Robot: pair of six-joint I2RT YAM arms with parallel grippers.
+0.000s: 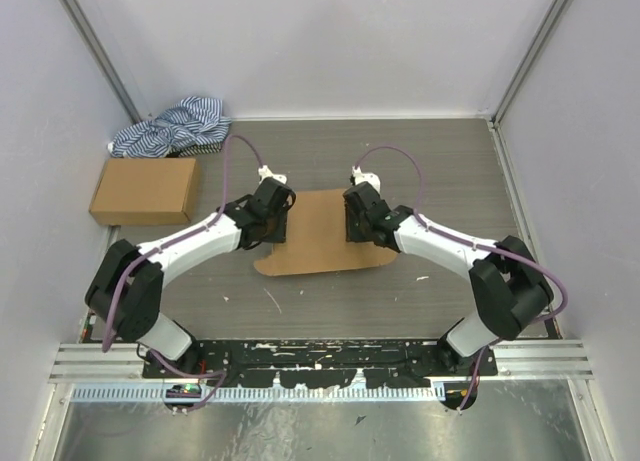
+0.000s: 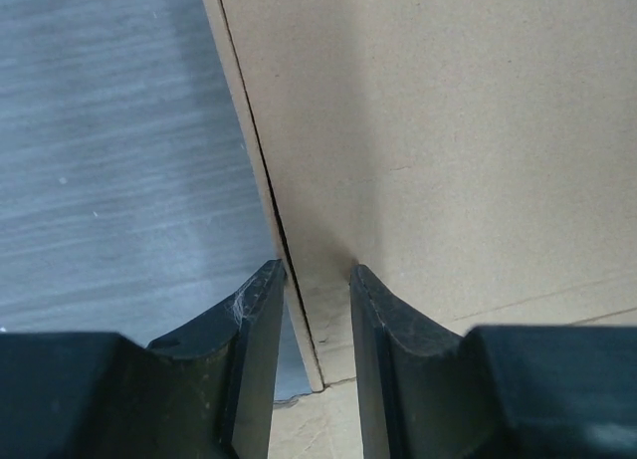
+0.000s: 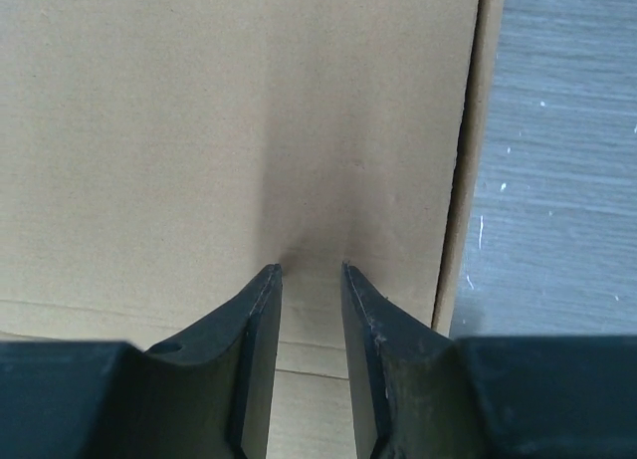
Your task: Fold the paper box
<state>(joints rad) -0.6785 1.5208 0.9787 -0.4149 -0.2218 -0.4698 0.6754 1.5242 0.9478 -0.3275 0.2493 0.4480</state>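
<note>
The paper box is plain brown cardboard lying low in the middle of the table, with a rounded flap towards the near side. My left gripper points down on its left edge and my right gripper on its right side. In the left wrist view the gripper is narrowly open. It straddles the box's left edge, with the right fingertip touching the panel. In the right wrist view the gripper is narrowly open with nothing between the jaws. Both tips rest against the box's panel, just inside its right edge.
A sealed oblong brown carton lies at the left, with a blue-and-white striped cloth behind it in the back left corner. Pale walls close in the table on three sides. A metal rail runs along the near edge.
</note>
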